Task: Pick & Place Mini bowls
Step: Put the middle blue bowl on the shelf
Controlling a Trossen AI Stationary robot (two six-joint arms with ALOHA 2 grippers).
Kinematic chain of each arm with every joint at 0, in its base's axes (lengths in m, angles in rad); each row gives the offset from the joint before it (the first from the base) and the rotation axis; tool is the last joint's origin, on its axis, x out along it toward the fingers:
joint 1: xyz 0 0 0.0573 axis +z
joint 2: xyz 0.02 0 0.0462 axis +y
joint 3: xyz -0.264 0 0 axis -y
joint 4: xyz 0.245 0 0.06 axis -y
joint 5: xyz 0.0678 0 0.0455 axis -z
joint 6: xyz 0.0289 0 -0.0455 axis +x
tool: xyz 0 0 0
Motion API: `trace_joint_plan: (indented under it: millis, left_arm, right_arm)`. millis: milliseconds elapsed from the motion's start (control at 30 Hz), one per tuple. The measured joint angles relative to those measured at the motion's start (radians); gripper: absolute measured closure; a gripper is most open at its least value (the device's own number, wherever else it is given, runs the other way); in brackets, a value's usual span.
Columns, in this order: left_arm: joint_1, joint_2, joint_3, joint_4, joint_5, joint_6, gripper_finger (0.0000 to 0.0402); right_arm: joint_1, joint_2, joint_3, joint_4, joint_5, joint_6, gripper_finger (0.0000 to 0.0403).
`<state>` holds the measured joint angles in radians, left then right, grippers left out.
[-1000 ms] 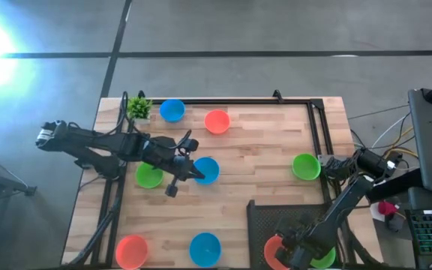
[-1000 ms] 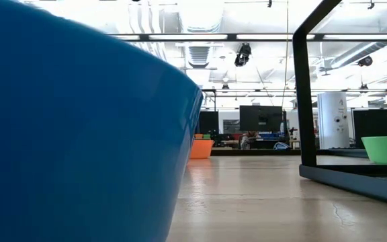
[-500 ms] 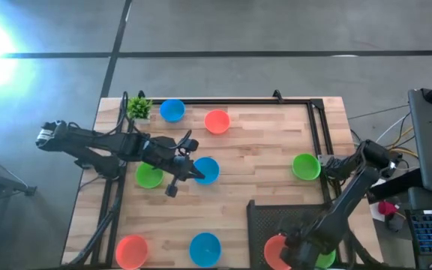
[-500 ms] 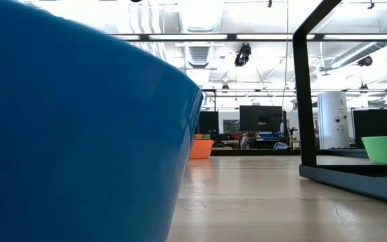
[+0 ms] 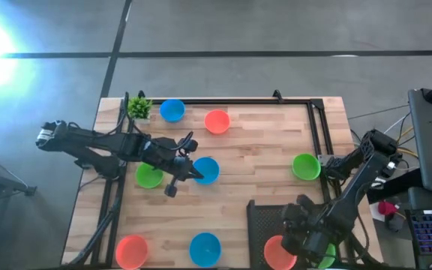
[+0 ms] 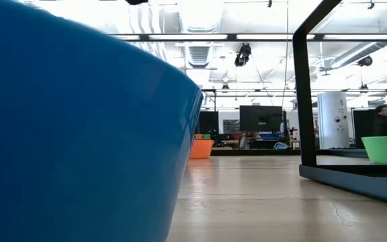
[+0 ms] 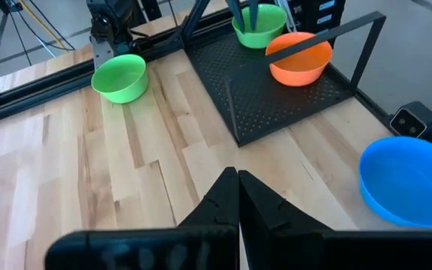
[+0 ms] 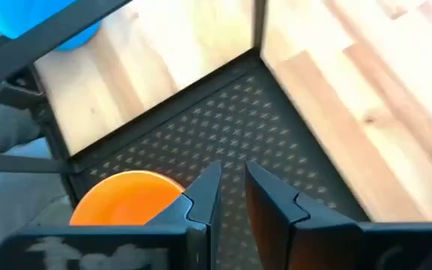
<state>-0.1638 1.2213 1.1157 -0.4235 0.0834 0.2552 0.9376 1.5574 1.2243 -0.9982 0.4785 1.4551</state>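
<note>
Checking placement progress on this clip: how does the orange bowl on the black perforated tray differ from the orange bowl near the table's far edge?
The tray's orange bowl sits on the black perforated tray, beside a green bowl, with the right gripper over it. The far orange bowl rests on bare wood of the table, alone, no gripper near; the left gripper, shut, is at a blue bowl. Both are upright, the same colour and seemingly the same size.

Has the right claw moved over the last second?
Yes. The right claw has drifted from the black tray's near edge toward the table's middle, empty, above the orange bowl.
</note>
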Motion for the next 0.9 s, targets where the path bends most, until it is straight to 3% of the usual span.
trace_joint_plan:
  millis: [133,533,900]
  left_arm:
    - [0.0,0.0,-0.008,-0.011,-0.012,0.004,0.0402]
    - [0.003,0.0,-0.022,-0.092,-0.121,-0.016,0.0402]
    - [0.017,0.0,-0.14,-0.109,-0.183,-0.158,0.0402]
  right_arm:
    - [-0.005,-0.037,0.0,-0.067,0.018,0.013,0.0346]
    - [-0.06,-0.163,0.0,-0.181,0.217,-0.037,0.0346]
    - [-0.157,-0.254,-0.001,-0.181,0.232,-0.235,0.0346]
